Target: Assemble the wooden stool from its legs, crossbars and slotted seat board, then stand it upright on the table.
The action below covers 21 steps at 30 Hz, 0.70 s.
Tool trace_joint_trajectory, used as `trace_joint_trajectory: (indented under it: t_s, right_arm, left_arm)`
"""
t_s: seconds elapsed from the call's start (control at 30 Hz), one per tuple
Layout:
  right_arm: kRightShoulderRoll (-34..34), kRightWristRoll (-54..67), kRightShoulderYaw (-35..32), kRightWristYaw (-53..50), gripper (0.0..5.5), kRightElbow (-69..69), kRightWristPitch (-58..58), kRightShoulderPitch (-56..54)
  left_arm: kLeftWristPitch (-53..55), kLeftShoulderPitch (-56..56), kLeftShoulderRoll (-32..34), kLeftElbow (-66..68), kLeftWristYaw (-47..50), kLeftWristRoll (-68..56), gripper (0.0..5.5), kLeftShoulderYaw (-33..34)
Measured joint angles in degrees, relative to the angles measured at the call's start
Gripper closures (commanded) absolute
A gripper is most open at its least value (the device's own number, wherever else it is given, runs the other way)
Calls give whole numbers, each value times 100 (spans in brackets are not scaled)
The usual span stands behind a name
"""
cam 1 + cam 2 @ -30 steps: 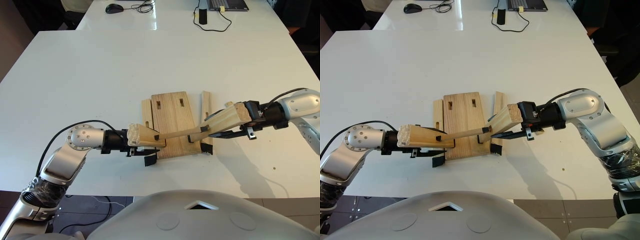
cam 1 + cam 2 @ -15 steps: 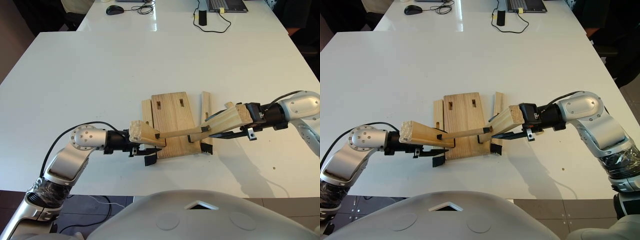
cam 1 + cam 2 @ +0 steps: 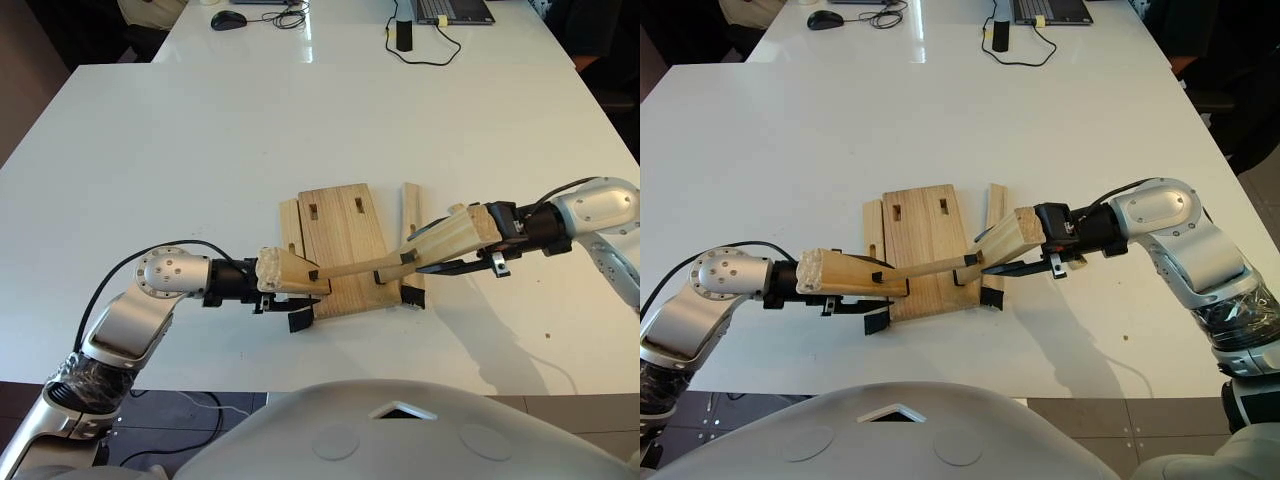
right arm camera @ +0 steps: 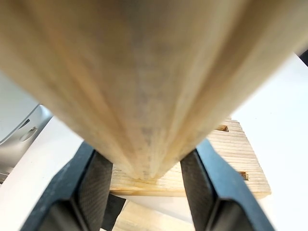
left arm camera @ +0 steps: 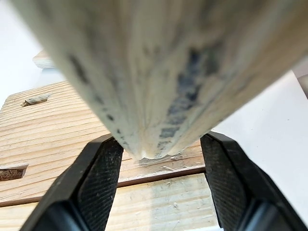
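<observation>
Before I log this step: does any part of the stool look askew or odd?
Yes. The held left leg and right leg angle toward each other instead of lying parallel, and the crossbar between them tilts slightly.

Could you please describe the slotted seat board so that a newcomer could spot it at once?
On the big white table, look at the cluster of pale wooden parts near the front middle. The seat board is the flat rectangular panel, flanked by narrow wooden strips; unlike them, it is broad and has two rectangular slots side by side near its far edge.
</observation>
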Motion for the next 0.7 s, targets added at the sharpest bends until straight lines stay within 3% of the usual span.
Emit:
trace_joint_trajectory:
  t_s: [0.37,0.7]
  right_arm:
    - [69,1,14,70,351,122,0,-53]
    - [73,0,79,73,351,122,1,-120]
  left_arm:
    - [349,18,3,-137,68,-145,272,44]
    - [1015,92,44,-362,8,-1064,272,331]
